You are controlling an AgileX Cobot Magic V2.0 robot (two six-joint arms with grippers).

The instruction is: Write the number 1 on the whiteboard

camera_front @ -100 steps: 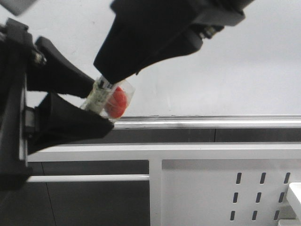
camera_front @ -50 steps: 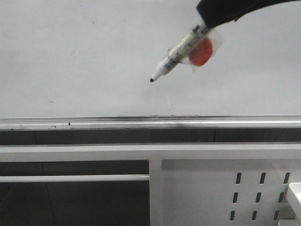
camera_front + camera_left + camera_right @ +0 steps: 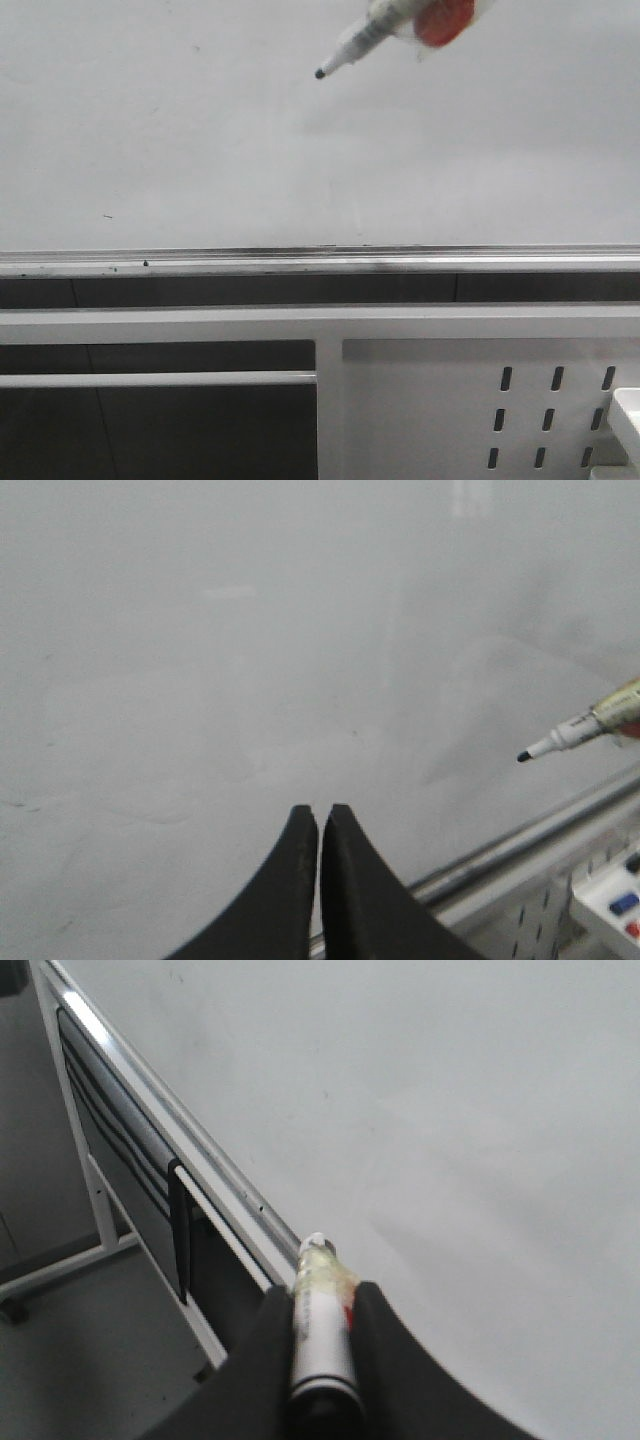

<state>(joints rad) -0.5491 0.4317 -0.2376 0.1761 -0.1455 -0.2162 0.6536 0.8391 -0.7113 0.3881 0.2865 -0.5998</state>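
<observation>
Large glossy white whiteboard (image 3: 200, 150) with a silvery metal rail (image 3: 400, 260) along its lower edge fills the front view. No number 1 on it yet: only a few small dark specks and faint smudges, no stroke.

White-barrelled marker with a dark tip (image 3: 345, 52) enters at the top of the front view, tilted, tip pointing down and toward the robot's left. A red round bit (image 3: 443, 20) in clear wrap sits against the barrel. The tip looks close to the board surface, but whether it touches I cannot tell. The tilt likely suits dragging the tip downward for a vertical stroke.

Right claw (image 3: 322, 1305): black fingers clamped on the marker barrel, one on each side, barrel lying between them and aimed toward the board. The grip sits on the barrel well back from the writing tip, so the tip stays free to meet the board.

Left claw (image 3: 319, 825): fingers pressed together, holding nothing, parked facing the board and well apart from the marker (image 3: 580, 728). Probably kept clear so it does not block the writing area.

Below the rail: white perforated metal frame (image 3: 450, 400) with slots, dark panels behind.

Stage, as I judge it: marker raised to the stroke's starting height, writing not begun. Next needs the tip pressed to the board, then a steady pull straight down. Risk: too light a press leaves gaps, too hard makes it wobble.
</observation>
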